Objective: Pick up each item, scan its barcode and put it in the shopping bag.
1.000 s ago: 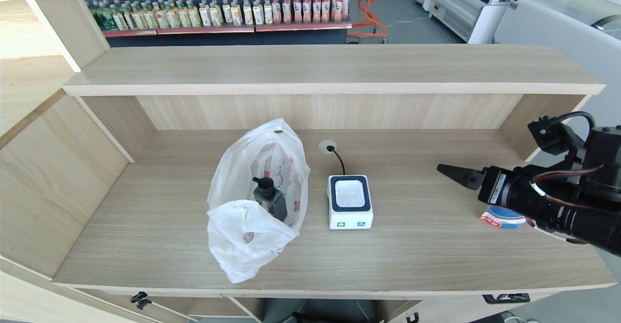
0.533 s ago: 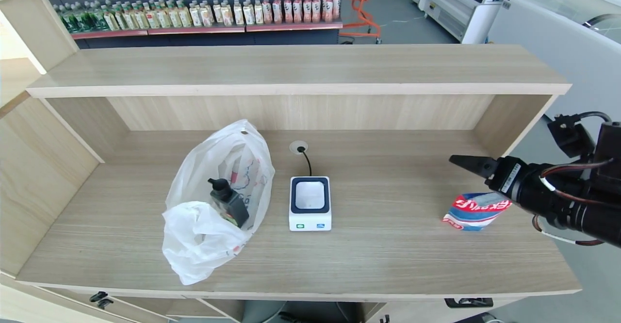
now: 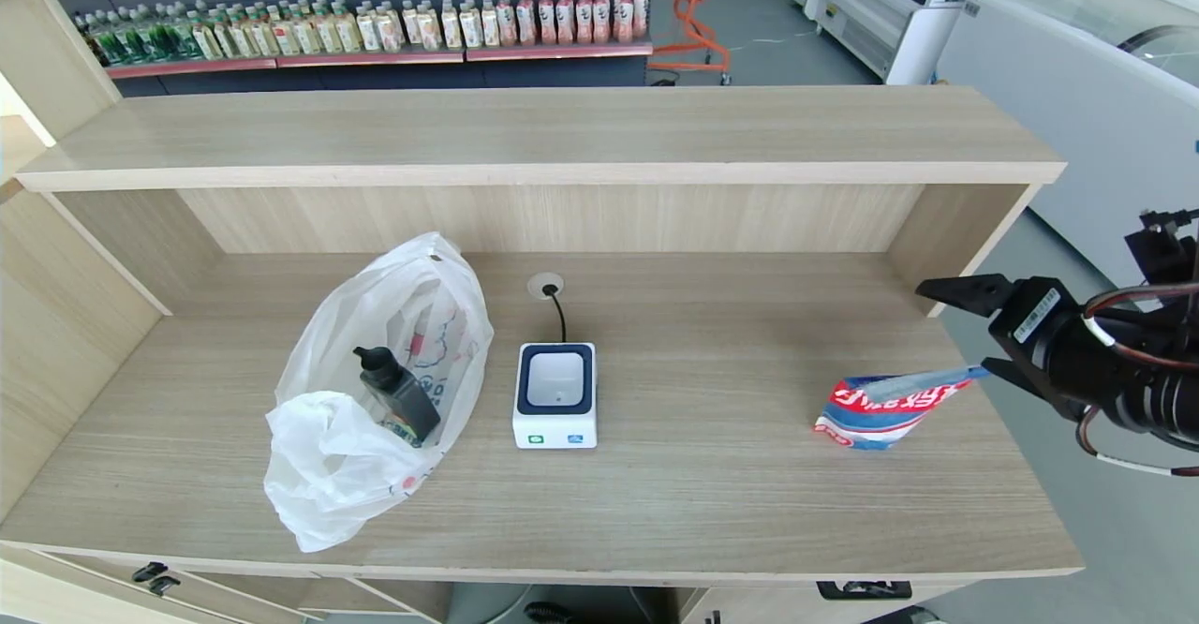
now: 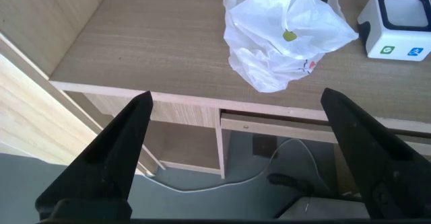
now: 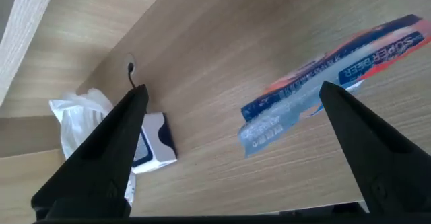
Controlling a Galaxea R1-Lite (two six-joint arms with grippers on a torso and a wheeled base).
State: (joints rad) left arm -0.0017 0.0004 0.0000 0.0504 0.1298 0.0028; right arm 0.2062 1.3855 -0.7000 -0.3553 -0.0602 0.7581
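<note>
Checkout counter [image 3: 703,493], near edge to far.

Left gripper [image 4: 237,95]: above the counter's level, near the front edge, its two dark fingers spread wide with nothing between them.

Shopping bag [image 3: 328,455]: thin white plastic with a faint coloured print, slumped on the left part of the counter with its mouth open. A dark pump bottle [image 3: 398,394] leans inside it.

Scanner [image 3: 555,394]: a white box with a dark-blue frame round a pale window, just beside the bag toward the robot's right. Its black cable [image 3: 559,319] runs back to a round grommet [image 3: 545,285] in the counter top.

Pouch [image 3: 885,404]: a flat packet in red, white and blue, with white lettering on a red band. It rests tilted near the counter's right end, well apart from the scanner.

Right gripper [image 3: 957,329]: at the counter's right edge, fingers apart and gripping nothing. The pouch's upper corner reaches toward the lower finger; whether they touch cannot be told.

Behind: a raised wooden ledge [image 3: 543,132], then a store shelf of bottles [image 3: 375,29].
</note>
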